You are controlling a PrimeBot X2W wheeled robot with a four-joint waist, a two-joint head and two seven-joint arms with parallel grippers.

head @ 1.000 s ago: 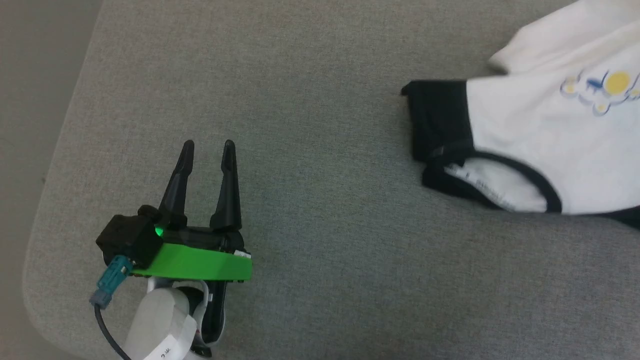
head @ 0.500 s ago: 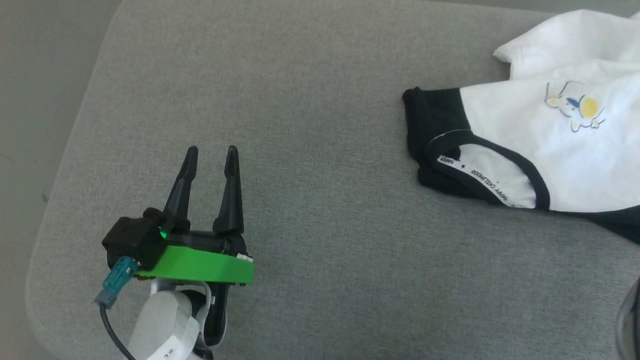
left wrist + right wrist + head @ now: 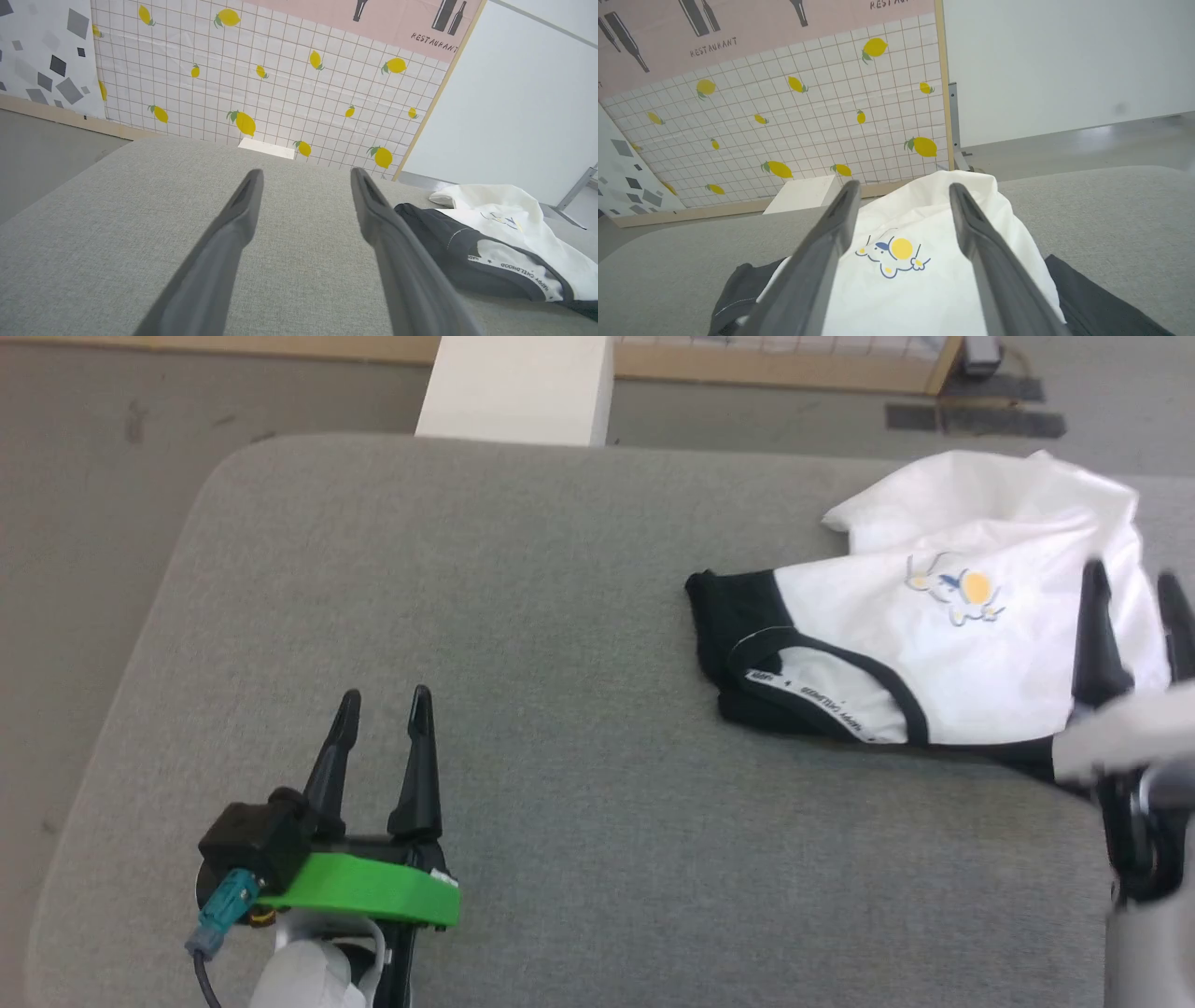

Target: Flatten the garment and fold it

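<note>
2 wide-open empty grippers: left (image 3: 386, 693), right (image 3: 1131, 571).

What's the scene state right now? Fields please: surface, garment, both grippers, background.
surface: grey cushion
garment: rumpled and unfolded on the cushion's right side, cartoon print facing up, black sleeve at its left end
left gripper: open, holding nothing, over bare cushion, apart from the garment
right gripper: open, above the garment's right part; contact cannot be told
background: white box beyond the cushion's far edge
</note>
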